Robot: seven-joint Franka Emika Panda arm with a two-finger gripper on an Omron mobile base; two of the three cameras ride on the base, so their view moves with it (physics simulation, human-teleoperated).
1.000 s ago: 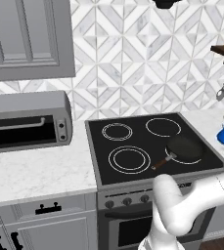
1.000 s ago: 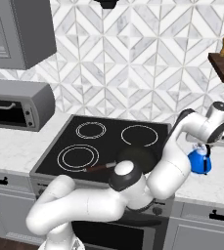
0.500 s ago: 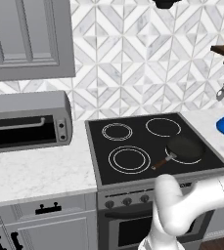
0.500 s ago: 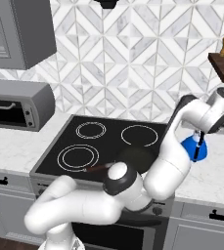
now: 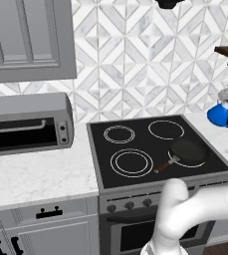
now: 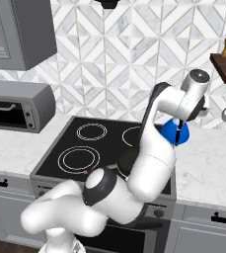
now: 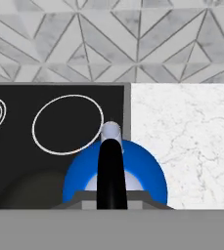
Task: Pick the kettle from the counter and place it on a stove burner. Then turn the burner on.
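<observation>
The gripper (image 6: 179,129) was clamped on the kettle (image 5: 219,114) handle at frame right—lifted off the counter (image 5: 41,174) for carrying stoveward.

1. I see the kettle (image 5: 219,114) bright blue, its handle black.
2. The counter (image 7: 182,141) is white-grey marble.
3. The stove burner (image 5: 131,163) shows white rings on black glass.

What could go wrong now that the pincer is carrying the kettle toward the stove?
The kettle hangs by its arched handle from the shut pincer, so it may swing or slip. The frying pan sits on the near right part of the stove, in the likely path to the largest burner, so they could collide.
</observation>
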